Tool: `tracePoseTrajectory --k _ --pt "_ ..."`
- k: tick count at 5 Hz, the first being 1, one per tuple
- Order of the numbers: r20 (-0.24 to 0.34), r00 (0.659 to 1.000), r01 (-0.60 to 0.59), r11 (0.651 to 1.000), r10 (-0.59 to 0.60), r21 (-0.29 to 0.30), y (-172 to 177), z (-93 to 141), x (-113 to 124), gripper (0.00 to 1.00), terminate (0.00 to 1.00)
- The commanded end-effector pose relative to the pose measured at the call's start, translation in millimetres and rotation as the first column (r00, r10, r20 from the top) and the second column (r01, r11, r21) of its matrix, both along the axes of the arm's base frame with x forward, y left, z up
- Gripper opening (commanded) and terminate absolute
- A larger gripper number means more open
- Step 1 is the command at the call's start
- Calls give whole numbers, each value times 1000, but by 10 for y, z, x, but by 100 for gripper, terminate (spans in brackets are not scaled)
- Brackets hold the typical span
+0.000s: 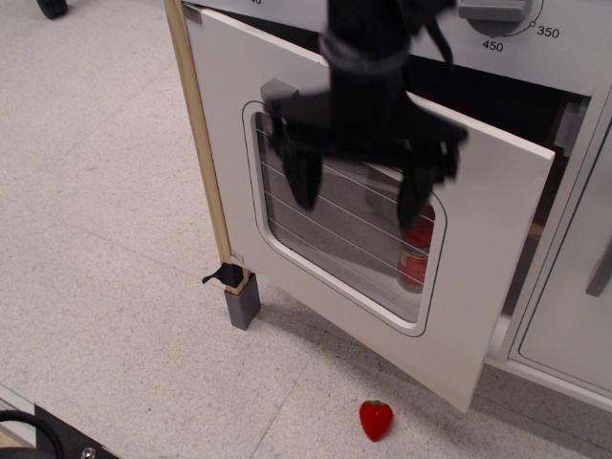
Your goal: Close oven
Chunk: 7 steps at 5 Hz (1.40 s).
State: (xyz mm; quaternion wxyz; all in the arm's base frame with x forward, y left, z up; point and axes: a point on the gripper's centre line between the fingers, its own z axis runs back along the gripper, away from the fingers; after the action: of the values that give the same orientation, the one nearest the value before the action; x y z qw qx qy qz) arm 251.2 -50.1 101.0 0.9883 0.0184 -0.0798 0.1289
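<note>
The white oven door (478,287) with its rounded, wire-lined window (356,251) hangs partly open, hinged at the left beside a wooden post. Its right edge stands a little out from the oven front; a dark gap (507,105) shows behind it. My black gripper (359,196) hangs in front of the door's upper part, fingers spread wide and pointing down, holding nothing. It hides most of the grey bar handle (275,93). A red object (417,234) shows through the window inside the oven.
A red toy strawberry (376,419) lies on the speckled floor below the door's lower corner. A plain white cabinet door (574,325) with a grey handle stands at the right. Temperature dial (497,11) is above. The wooden post (203,143) ends in a grey foot.
</note>
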Motion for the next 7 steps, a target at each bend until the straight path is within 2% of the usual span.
tracePoseTrajectory --k 1,3,6,7 --pt "59 989 132 991 -133 22 -162 -415 248 100 0" --pt "172 974 149 989 -149 14 -243 -442 664 100 0" --pt "219 966 142 990 -141 12 -238 -446 1075 100 0" --pt "257 955 145 989 -150 39 -223 -448 1201 100 0"
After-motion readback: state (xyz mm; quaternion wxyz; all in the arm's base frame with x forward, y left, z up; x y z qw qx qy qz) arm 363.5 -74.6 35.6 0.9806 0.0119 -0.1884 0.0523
